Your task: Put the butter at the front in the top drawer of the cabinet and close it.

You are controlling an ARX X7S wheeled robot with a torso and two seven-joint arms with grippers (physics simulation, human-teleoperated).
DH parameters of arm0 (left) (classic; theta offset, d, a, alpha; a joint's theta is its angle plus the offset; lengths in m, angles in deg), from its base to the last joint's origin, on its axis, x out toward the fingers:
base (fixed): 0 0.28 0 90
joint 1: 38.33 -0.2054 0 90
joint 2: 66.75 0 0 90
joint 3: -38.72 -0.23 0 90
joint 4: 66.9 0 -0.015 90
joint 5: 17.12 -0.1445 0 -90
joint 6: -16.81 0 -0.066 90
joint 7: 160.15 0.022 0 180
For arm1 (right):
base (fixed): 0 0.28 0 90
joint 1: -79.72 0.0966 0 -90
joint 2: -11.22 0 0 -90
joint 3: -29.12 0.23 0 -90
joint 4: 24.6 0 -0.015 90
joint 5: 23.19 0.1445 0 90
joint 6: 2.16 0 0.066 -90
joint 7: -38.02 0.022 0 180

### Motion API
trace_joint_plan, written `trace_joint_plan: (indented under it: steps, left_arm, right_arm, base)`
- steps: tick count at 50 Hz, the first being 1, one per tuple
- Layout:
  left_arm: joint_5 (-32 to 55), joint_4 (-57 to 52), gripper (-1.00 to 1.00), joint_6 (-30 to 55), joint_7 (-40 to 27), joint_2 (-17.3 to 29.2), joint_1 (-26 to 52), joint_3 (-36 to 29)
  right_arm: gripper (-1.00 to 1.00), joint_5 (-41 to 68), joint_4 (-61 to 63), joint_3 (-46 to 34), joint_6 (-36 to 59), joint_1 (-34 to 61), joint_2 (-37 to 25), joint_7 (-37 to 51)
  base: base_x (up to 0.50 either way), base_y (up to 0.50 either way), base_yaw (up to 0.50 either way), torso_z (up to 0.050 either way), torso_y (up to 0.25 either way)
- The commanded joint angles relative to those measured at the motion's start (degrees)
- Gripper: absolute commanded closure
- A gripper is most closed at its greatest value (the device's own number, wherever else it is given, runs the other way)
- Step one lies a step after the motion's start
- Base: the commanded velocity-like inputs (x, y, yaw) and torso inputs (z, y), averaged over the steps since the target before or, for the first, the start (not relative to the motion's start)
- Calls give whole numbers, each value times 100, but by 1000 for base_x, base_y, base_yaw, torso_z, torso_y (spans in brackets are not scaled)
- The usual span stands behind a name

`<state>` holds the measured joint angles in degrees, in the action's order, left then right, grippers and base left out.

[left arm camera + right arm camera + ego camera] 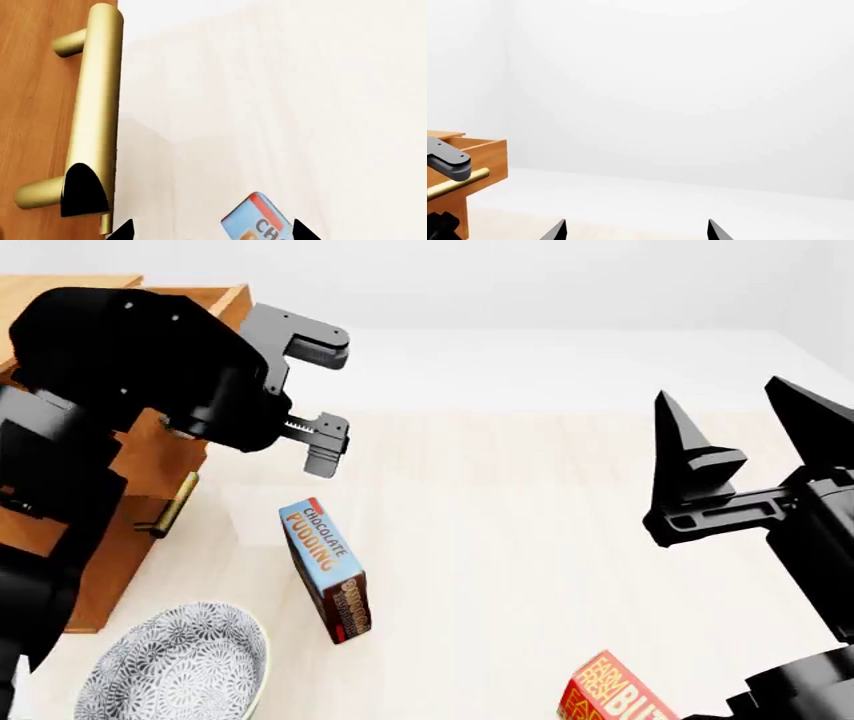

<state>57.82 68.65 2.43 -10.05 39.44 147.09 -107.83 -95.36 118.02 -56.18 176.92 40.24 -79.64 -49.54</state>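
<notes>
**Drawer Pulled Out, Butter Waiting at Front Edge**

Head view: left gripper raised beside the pulled-out top drawer of the cabinet, jaws spread apart, gripping nothing. Right gripper lifted over the pale table, fingers wide apart and empty. Blue chocolate pudding box lying mid-table, patterned bowl near the front left. Red butter carton at the front edge, partly cut off.

Left wrist view: brass bar handle on brown wood, close up; corner of the pudding box beyond, between dark fingertips.

Right wrist view: open drawer seen across the table, fingertips apart, mostly white wall.
</notes>
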Motion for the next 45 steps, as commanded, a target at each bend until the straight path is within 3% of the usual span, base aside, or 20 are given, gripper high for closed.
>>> trace_joint_plan:
  steps: [1, 12, 23, 29, 36, 42, 45]
  left_arm:
    - [-977, 1216, -100, -597, 589, 42, 254, -591]
    - [-1946, 2915, -100, -1427, 1392, -171, 481, -1269]
    - [-2720, 2937, -100, -1204, 887, 491, 756, -465]
    - [-3218, 2934, -100, -872, 246, 853, 960, 303]
    - [-2780, 1954, -100, -174, -1110, 1464, 935, 1004]
    - [-2686, 1623, -100, -16, -1259, 1532, 974, 1086]
    - [-2376, 759, -100, 168, -1532, 1693, 950, 1374]
  right_arm:
    - [-100, -108, -15, -51, 16, 30, 5, -84]
    - [-100, 336, 85, 67, -79, -123, 1, 226]
    - [-100, 562, 108, 97, -85, -194, -8, 411]
    - [-100, 942, 153, 256, -172, -304, 5, 648]
    - [-100, 968, 160, 138, -69, -264, -53, 688]
    - [-100, 627, 133, -5, 25, -179, -60, 451]
    - [-100, 457, 115, -22, 14, -158, -36, 314]
  base:
    - [0, 0, 0, 0, 0]
    - [0, 0, 0, 0, 1]
    - [0, 0, 0, 0, 0]
    - [0, 0, 0, 0, 0]
    - [0, 0, 0, 0, 1]
    - [0, 0, 0, 2, 2]
    - [0, 0, 0, 0, 3]
